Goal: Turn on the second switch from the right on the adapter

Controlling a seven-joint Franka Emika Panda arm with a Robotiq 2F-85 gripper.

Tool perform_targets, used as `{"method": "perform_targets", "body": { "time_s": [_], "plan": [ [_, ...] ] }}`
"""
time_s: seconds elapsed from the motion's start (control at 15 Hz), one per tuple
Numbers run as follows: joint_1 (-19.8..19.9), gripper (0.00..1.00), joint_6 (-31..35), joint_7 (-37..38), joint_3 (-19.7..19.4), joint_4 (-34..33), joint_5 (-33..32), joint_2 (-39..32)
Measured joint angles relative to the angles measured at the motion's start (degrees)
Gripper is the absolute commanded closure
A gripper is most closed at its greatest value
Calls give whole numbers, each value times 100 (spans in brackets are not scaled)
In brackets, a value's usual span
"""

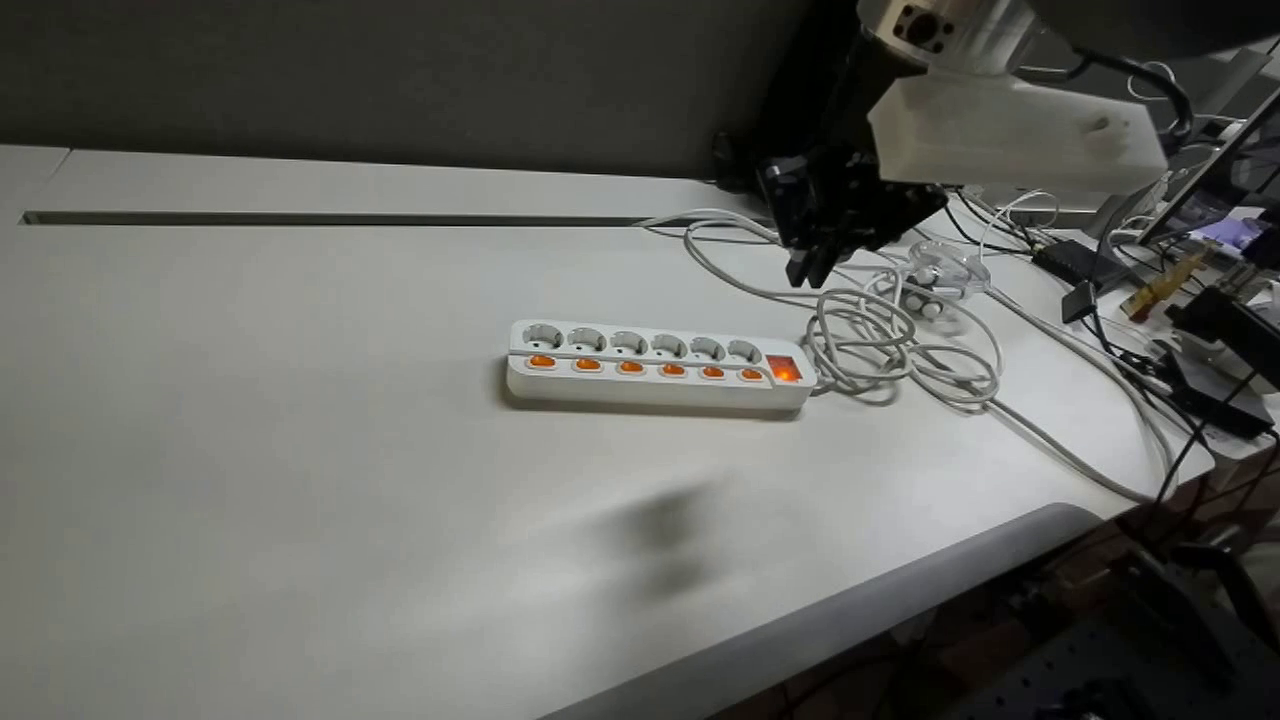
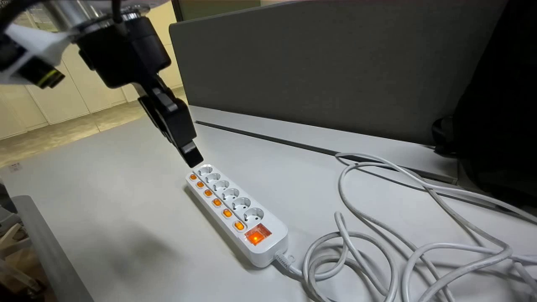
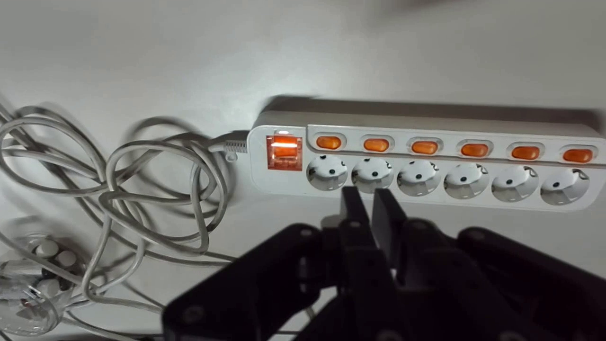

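Observation:
The adapter is a white power strip, seen in both exterior views (image 1: 655, 396) (image 2: 275, 237) and the wrist view (image 3: 279, 183). It has a row of sockets and several small orange switches. A larger red-orange switch (image 1: 784, 369) glows at its cord end. The small switch second from the cord end (image 1: 713, 372) also shows in the wrist view (image 3: 376, 145). Whether the small switches are on is unclear. My gripper (image 3: 366, 191) is slightly open, with a narrow empty gap. It hangs above the table, apart from the strip; its tips overlap the strip's socket-side edge in the wrist view.
A tangled white cord (image 1: 870, 340) lies by the lit end of the strip. A clear container with small items (image 1: 945, 272) is behind the cord. A dark partition (image 1: 400, 80) stands along the table's back. The table's rounded grey edge (image 1: 850, 610) is at the front.

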State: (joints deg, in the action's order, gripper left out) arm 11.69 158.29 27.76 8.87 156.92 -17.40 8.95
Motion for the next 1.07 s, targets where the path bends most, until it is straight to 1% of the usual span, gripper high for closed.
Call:
{"method": "perform_targets", "body": {
  "time_s": [0.27, 0.47, 0.6, 1.07],
  "plan": [
    [-7, 100, 438, 41, -191, -10, -43, -305],
    [-71, 99, 661, 19, -386, -11, 231, -466],
    [-131, 99, 671, 14, -478, -11, 422, -537],
    [-165, 100, 671, 15, -505, -11, 495, -555]
  ]
}}
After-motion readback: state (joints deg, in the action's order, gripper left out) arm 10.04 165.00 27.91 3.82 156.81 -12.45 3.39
